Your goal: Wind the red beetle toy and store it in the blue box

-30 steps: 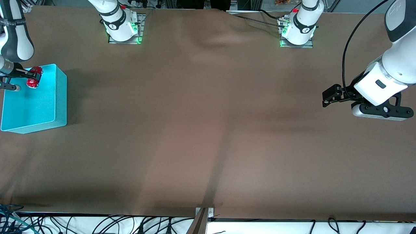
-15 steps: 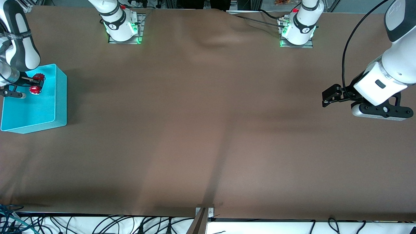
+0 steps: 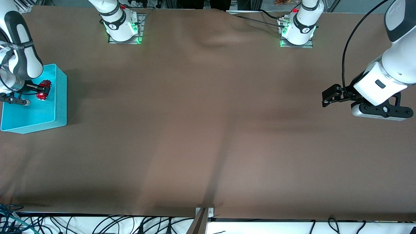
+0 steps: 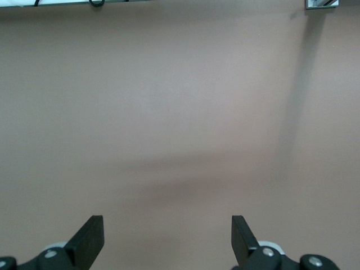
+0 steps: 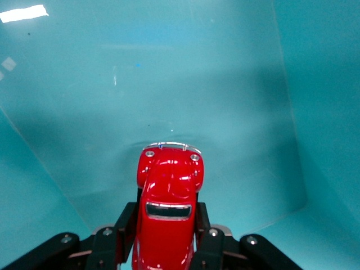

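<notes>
Brown cloth covers the table (image 3: 201, 130). At the right arm's end, the right gripper (image 3: 38, 91) has shifted with the red beetle toy (image 3: 43, 89) across the blue box (image 3: 60, 100), fingers clamped on its glossy rounded body, inside the walls. The left gripper (image 3: 328, 96) waits over bare cloth, fingers apart, unmoved.

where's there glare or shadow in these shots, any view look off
Front view: soft shadow bands cross the brown table. Right wrist view: a white glare patch on the blue box floor, highlights on the red beetle toy, dark shading under it. Left wrist view: faint shadow streaks only.
</notes>
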`<state>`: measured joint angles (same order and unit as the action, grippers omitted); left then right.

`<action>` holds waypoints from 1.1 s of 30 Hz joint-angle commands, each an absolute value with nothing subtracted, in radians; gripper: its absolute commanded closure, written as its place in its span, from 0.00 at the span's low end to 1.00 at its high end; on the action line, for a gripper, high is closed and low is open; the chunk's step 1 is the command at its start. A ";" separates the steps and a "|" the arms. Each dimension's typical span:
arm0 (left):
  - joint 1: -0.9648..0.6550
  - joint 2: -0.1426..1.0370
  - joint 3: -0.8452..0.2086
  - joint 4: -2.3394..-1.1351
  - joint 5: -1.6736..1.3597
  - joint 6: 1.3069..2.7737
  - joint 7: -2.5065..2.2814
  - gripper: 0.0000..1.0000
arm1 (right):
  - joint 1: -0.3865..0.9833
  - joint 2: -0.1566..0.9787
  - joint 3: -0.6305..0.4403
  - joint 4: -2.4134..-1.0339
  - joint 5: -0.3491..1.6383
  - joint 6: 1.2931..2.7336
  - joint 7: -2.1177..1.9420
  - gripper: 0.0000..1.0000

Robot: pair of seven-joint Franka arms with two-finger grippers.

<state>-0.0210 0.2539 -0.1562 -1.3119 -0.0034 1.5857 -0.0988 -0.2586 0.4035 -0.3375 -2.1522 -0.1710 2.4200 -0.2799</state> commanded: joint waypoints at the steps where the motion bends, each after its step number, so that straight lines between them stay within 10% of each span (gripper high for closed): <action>1: -0.023 0.249 -0.155 -1.298 -0.005 1.566 -0.080 0.00 | -0.279 0.411 -0.322 -2.132 -0.150 2.419 -0.305 0.74; 8: -0.023 0.249 -0.155 -1.298 -0.005 1.566 -0.078 0.00 | -0.278 0.411 -0.322 -2.132 -0.150 2.419 -0.304 0.51; 11: -0.023 0.250 -0.155 -1.298 -0.005 1.568 -0.078 0.00 | -0.279 0.411 -0.322 -2.134 -0.150 2.419 -0.304 0.19; 15: -0.023 0.249 -0.155 -1.298 -0.005 1.568 -0.078 0.00 | -0.278 0.410 -0.322 -2.132 -0.150 2.421 -0.304 0.00; 33: -0.023 0.250 -0.155 -1.298 -0.005 1.569 -0.078 0.00 | -0.278 0.336 -0.322 -2.134 -0.150 2.336 -0.302 0.00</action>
<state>-0.0210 0.2539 -0.1562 -1.3119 -0.0034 1.5857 -0.0976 -0.2596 0.3898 -0.3358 -2.1386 -0.1657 2.4000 -0.2800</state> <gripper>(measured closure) 0.000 0.000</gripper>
